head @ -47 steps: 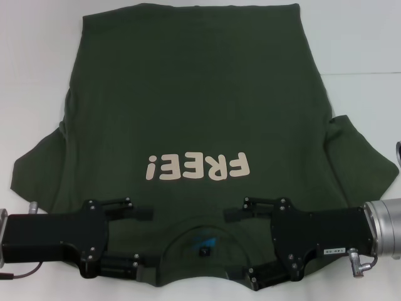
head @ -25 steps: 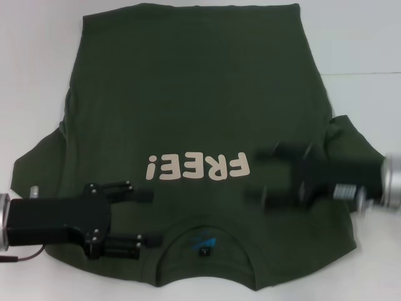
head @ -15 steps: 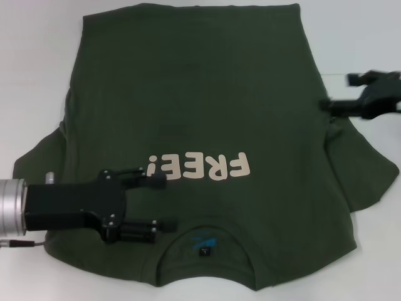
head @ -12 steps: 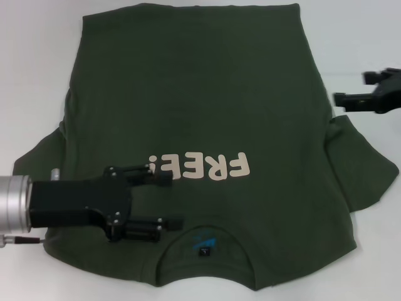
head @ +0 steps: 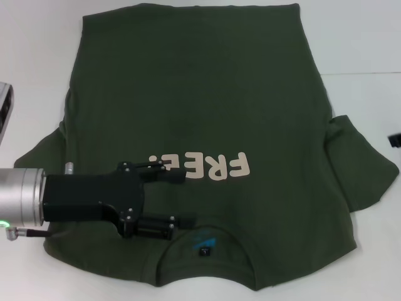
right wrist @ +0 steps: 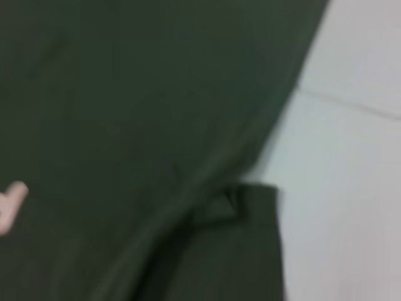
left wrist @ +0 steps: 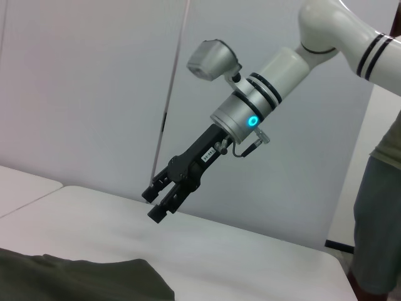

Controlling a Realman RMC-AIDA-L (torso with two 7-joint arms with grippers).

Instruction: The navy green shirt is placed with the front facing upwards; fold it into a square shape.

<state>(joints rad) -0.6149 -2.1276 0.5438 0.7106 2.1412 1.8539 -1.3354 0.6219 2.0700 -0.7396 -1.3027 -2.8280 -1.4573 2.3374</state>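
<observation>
Olive-green cotton, the navy green shirt [head: 200,113] lies flat on the table [head: 357,37], collar just ahead of the left gripper [head: 178,199]; jaws open, empty; right gripper [left wrist: 161,199] aloft, well clear, jaws fully open — closing here risks bunching one layer only, skewing the fold.

Cream "FREE!" lettering [head: 207,167] on navy green shirt [head: 200,81].

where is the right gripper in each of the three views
Head view: only a dark tip of the right gripper shows at the right edge, over the table beside the shirt's sleeve.
Left wrist view: the right gripper hangs mid-picture above the white table, fingers apart, holding nothing.
Right wrist view: not in it.
Shared landmark: the navy green shirt, seen as a dark fold and as cloth beside the table.
</observation>
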